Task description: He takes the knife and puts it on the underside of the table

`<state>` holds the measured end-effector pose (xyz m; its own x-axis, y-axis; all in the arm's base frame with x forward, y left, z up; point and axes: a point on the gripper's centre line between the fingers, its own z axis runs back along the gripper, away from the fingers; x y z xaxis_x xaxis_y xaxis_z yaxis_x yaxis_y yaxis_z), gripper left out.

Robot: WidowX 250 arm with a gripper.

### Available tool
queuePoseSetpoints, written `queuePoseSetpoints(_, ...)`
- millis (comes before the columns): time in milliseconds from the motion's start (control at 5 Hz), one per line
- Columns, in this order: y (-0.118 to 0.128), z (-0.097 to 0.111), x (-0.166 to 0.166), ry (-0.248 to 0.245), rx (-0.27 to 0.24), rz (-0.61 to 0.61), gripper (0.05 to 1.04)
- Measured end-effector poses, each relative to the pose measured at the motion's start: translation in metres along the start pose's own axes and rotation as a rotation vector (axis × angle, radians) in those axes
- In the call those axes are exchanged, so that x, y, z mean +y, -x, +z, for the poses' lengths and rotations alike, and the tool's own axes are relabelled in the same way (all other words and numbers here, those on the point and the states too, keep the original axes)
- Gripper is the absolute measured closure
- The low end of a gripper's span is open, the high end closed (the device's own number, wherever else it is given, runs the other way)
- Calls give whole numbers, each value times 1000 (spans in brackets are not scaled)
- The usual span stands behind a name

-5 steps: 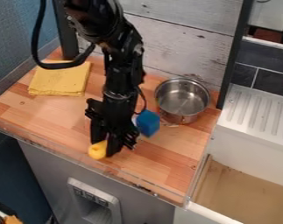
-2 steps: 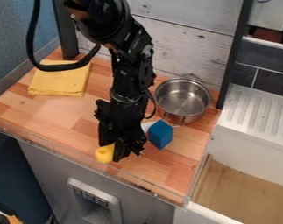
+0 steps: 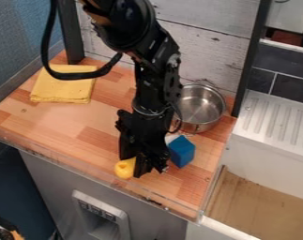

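Yellow-ended, the presumed knife (image 3: 124, 169) is clasped by the gripper (image 3: 133, 165), in front of the pot (image 3: 200, 107). If released at a tilt, it could be toppled.

A black robot arm (image 3: 156, 54) has a glossy, rounded upper casing (image 3: 125, 28), with a brown patch (image 3: 96, 16) at ten o'clock. A thick black cable (image 3: 47, 61) curves at nine o'clock. Lower down, a thin greyish ring (image 3: 147, 111) circles the wrist, with a slimmer black cable (image 3: 179, 119) at three o'clock. The black gripper (image 3: 133, 166) has a blocky, jagged outline.
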<state>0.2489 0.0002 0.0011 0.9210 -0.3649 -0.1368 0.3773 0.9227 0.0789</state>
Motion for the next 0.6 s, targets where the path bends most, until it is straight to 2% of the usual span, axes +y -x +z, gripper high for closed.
queuePoseSetpoints(400, -3, -8, 32, -61, 21, 97, 635)
queuePoseSetpoints(600, -1, -6, 58, -92, 20, 181, 590)
